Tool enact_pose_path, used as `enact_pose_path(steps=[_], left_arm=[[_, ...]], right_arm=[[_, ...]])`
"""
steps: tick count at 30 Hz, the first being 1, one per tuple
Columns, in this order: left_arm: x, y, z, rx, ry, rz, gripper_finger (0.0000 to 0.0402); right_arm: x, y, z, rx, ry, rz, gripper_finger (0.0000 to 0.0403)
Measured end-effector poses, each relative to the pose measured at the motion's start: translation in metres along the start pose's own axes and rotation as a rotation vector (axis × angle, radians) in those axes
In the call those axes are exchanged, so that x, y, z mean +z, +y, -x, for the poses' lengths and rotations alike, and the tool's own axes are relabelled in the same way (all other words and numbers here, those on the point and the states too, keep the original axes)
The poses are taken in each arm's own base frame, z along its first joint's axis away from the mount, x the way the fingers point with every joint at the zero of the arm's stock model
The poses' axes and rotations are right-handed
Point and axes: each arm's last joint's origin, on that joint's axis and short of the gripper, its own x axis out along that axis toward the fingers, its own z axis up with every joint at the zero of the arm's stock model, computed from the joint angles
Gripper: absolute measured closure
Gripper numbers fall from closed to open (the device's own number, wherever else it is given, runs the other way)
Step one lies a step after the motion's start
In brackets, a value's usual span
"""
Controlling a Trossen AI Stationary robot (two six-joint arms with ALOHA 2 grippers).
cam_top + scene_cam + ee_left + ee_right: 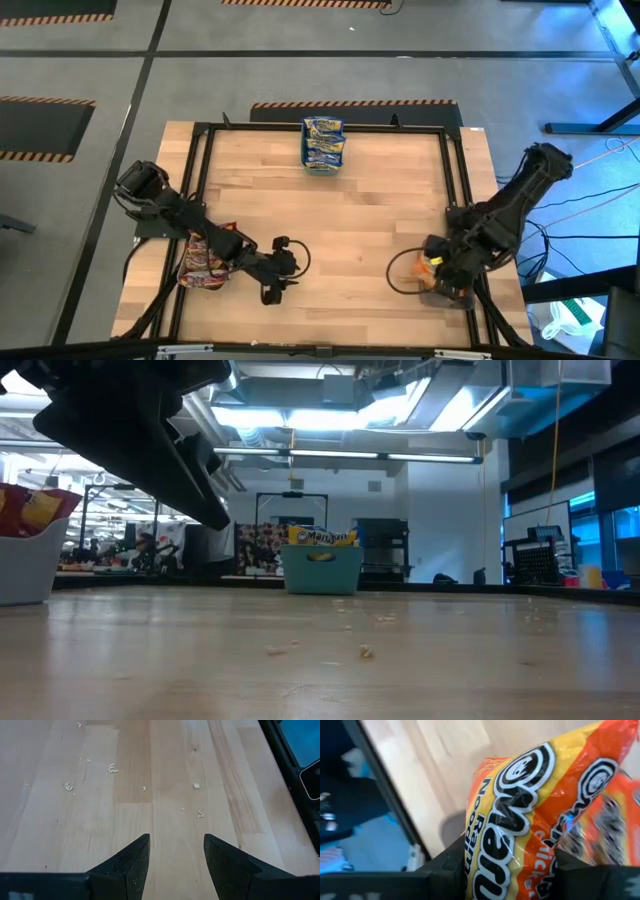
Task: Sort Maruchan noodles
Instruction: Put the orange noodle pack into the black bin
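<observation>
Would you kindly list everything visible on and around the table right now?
Blue-and-yellow packets: a stack, in the teal tray at the table's far edge.
Red packets: a pile, in a grey tray at the left edge.
Orange packets: at least two, near the right edge.
Noodle crumbs: several, pale, on the wooden table.
Left tool: open, empty, over bare wood.
Right tool: shut on one orange packet.
</observation>
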Motion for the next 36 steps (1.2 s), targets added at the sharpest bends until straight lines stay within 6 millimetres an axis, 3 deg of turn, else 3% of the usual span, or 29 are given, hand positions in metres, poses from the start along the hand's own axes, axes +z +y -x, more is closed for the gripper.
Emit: enact_pose_path(steps=[10,15,22,36], left_arm=[[0.001,0.002,-0.001,0.006,-0.001,0.005,0.0220],[0.002,0.006,-0.002,0.016,-0.002,0.014,0.0220],[0.004,0.010,-0.003,0.021,-0.002,0.026,0.0220],[0.005,0.009,-0.003,0.015,-0.009,0.028,0.0220]], right_arm=[[-0.030,0.000,0.000,-0.054,0.117,0.039,0.0269],[-0.040,0.003,-0.005,-0.109,0.073,0.130,0.0269],[-0.047,0.014,-0.027,-0.203,0.073,0.276,0.0269],[-0.051,0.033,-0.069,-0.279,0.133,0.252,0.0269]])
